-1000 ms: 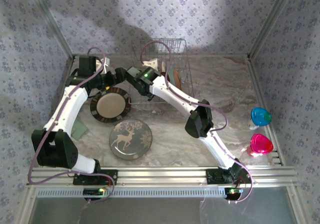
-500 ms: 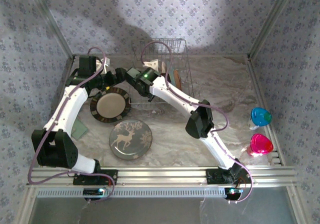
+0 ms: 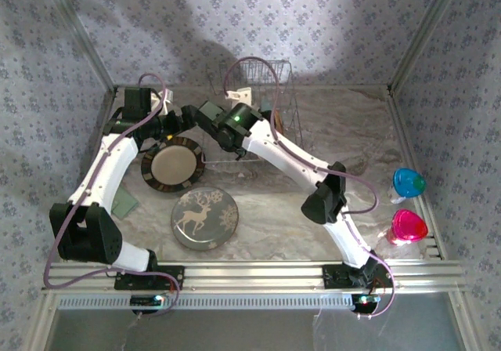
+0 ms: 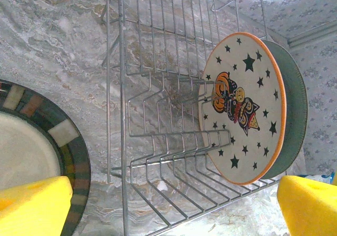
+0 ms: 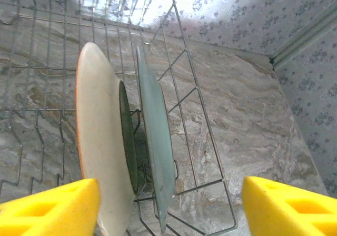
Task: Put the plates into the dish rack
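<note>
Stood star plate (image 4: pixel 242 107), teal plate (image 5: pixel 155 136) upright between dish rack (image 4: pixel 120 88) tines for support. Held left pincer (image 4: pixel 171 207), right pincer (image 5: pixel 169 207) wide open, empty, facing rack.

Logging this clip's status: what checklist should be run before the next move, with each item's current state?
1. Left gripper fingers open, empty: ok.
2. Right gripper fingers open, empty: ok.
3. Star plate and teal plate upright in dish rack: ok.
4. Free tines beside star plate: ok.
5. All plates loaded: not ok; striped plate and reindeer plate lie on the table.
6. Clearance between the grippers: cannot tell.
</note>
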Available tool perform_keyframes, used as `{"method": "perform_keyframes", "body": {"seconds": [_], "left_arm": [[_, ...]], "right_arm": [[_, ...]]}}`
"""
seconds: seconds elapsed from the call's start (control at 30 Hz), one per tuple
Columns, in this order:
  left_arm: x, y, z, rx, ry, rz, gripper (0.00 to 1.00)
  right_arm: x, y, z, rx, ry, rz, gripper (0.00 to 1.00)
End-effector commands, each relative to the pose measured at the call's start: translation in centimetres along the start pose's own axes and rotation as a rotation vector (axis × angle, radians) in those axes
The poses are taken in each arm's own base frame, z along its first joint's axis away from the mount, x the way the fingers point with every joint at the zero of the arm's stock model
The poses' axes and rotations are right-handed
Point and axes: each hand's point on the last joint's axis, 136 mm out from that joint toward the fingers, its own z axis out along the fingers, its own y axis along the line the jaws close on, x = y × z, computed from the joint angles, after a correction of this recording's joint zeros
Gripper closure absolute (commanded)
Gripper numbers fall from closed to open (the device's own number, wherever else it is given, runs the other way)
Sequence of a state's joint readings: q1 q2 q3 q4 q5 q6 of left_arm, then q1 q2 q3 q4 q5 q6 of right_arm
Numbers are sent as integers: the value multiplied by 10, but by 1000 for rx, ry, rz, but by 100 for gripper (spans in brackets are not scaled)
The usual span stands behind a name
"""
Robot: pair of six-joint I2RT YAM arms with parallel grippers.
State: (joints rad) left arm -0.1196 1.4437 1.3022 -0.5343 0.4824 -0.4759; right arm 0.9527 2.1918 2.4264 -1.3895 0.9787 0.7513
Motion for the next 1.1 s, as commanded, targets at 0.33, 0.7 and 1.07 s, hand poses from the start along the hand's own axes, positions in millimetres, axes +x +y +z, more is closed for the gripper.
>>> {"method": "perform_keyframes", "body": {"seconds": [0.33,0.7,1.07], "left_arm": [[20,9,-19,-89,49,-73,1],[101,41,-67,-229,106,-154,0],[157,75,-66,-285,150,-241,1]], "right_arm": [[9,-24,-53,-301,31,85,0],[75,-37,-76,-707,175,207,0],[167,-10,-74,-924,389,297,4]]}}
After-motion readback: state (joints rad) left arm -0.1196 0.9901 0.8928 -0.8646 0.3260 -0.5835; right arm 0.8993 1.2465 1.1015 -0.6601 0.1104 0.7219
